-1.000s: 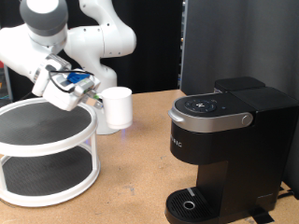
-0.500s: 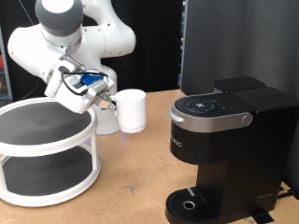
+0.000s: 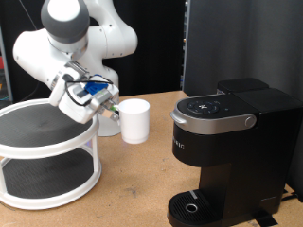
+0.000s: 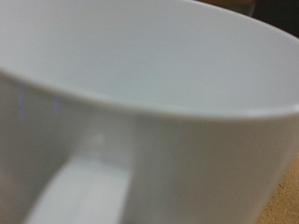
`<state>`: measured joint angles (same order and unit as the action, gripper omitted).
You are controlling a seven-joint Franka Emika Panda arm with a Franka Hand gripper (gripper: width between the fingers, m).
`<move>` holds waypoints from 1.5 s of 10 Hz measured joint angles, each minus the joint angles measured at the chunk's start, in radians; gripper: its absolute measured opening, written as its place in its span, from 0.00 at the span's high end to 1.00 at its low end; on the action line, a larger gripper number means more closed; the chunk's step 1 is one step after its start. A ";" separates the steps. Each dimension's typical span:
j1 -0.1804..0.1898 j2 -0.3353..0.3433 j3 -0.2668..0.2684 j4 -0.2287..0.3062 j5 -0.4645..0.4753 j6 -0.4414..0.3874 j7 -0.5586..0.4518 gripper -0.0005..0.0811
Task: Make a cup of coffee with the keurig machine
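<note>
The cup (image 3: 134, 120) is in the air above the brown table (image 3: 133, 180), held out sideways by its handle from the gripper (image 3: 111, 107). In the exterior view it sits between the round white two-tier shelf (image 3: 47, 156) on the left and the keurig machine (image 3: 227, 151) on the right, nearer the shelf, with a clear gap to the machine. The cup stands about upright, its open mouth facing up.

The gripper is at the cup's left side, just past the shelf's upper rim. Its fingers are clamped on the cup's handle, though the fingertips themselves are too small to make out. The white arm (image 3: 71, 43) rises behind it toward the exterior view's top left.

The wrist view is filled by the cup (image 4: 159, 84) at very close range: the curved white wall and rim, with the handle (image 4: 79, 191) running out of the picture's edge. A strip of table (image 4: 280, 201) shows in one corner. The gripper's fingers do not show in this view.

The machine stands on the table with its lid down, the silver-rimmed top and grey handle facing the camera, its round drip base (image 3: 194, 206) at the exterior view's bottom
</note>
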<state>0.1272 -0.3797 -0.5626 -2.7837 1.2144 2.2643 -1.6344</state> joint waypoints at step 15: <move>0.099 0.422 0.105 0.127 0.406 0.064 -0.272 0.91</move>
<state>0.2263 0.0420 -0.4574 -2.6563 1.6204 2.3288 -1.9065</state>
